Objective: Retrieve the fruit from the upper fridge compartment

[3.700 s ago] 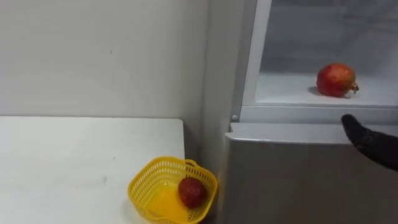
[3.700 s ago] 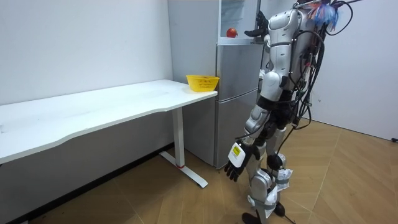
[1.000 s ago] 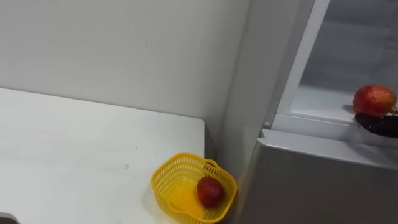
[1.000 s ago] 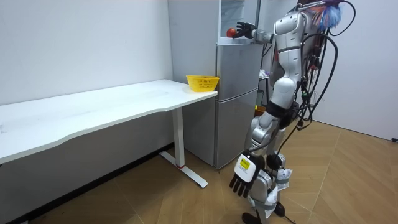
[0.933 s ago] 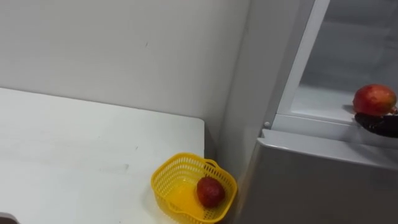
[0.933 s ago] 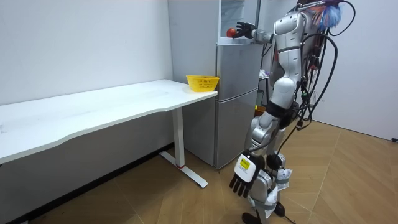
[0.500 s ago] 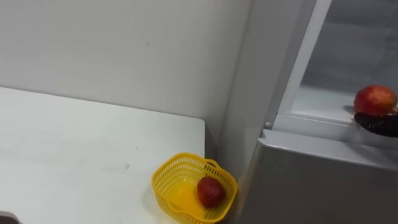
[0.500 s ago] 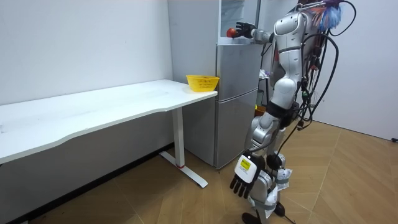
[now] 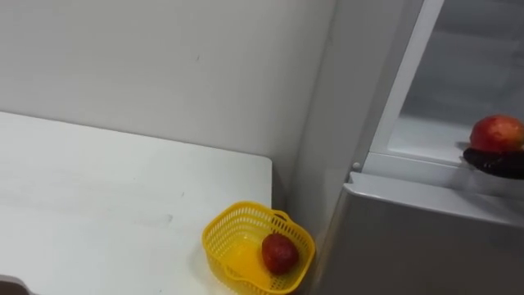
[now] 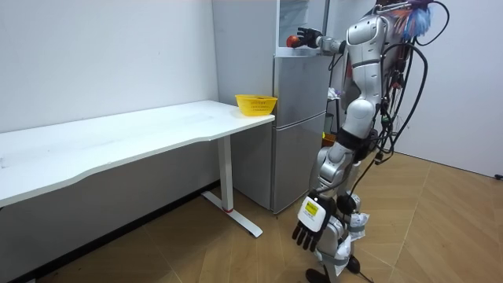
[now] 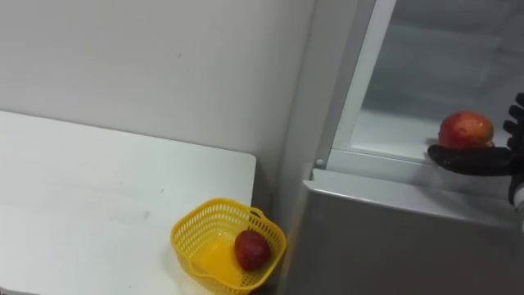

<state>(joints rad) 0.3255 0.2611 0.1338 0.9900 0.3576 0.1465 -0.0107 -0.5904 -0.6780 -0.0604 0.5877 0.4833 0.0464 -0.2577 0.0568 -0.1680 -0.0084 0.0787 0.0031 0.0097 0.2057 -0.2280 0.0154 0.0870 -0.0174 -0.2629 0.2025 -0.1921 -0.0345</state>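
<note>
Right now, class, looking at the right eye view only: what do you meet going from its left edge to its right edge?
white table → yellow basket → upper fridge's white frame → red fruit on the fridge shelf. The robot hand overlaps the fruit, so it is left out of the order.

We can read no text, number, brand or sign here. The one label we make out is a small pale tag on the back of the left hand, seen in the room view, and its print is too small for us to read.
</note>
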